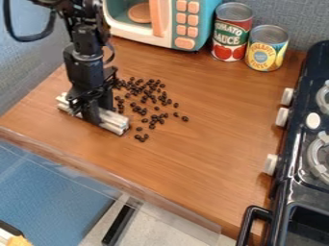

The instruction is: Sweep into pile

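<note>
My gripper [92, 111] is low over the left part of the wooden counter, pointing down and shut on a pale, whitish bar-shaped sweeper [113, 121]. The bar lies along the counter surface, running from upper left to lower right, and sticks out on both sides of the fingers. Dark round beans [146, 96] are scattered just to the right of the bar, denser towards the back and looser towards the front. A few of them lie near the bar's right end, and some at the back left are close beside the gripper.
A toy microwave [168, 24] stands at the back, with a tomato sauce can [231, 33] and a pineapple can [266, 48] to its right. A black toy stove [302, 144] with white knobs borders the right side. A clear raised edge [109, 175] runs along the counter's front.
</note>
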